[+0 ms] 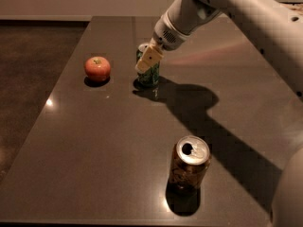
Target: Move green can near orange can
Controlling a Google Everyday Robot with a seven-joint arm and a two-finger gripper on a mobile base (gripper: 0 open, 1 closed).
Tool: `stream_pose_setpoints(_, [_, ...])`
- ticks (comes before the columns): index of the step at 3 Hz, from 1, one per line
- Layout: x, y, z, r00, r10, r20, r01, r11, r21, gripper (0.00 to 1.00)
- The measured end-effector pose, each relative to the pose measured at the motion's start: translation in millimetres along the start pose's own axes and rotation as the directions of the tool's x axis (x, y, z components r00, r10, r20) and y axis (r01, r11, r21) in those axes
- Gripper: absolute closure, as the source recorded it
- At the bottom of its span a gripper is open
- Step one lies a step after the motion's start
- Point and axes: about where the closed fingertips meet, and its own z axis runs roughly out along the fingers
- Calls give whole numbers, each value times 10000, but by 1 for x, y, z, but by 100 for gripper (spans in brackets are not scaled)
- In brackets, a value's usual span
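Camera view | arm slants down-left from upper right | tool (pixel 146 64) at green can (pixel 151 77) top | grip: cannot tell

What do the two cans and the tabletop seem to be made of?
The green can: likely thin aluminium, printed green body, silvery rim. The orange can: same look, glossy orange-brown print, bright silver top with opening. The table: dark, polished, stone-like or laminate; it mirrors lights and shadows. The gripper is at the green can's upper side.

Bare table (pixel 118 141) between jaws, orange can (pixel 190 167)
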Motion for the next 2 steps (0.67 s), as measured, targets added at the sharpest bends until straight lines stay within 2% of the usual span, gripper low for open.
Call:
stream_pose_setpoints(1, [1, 6, -12, 9998, -144, 109, 142, 9999, 98, 65])
stream_pose_setpoints(2, [13, 15, -38, 9989, -438, 184, 435, 9989, 179, 88])
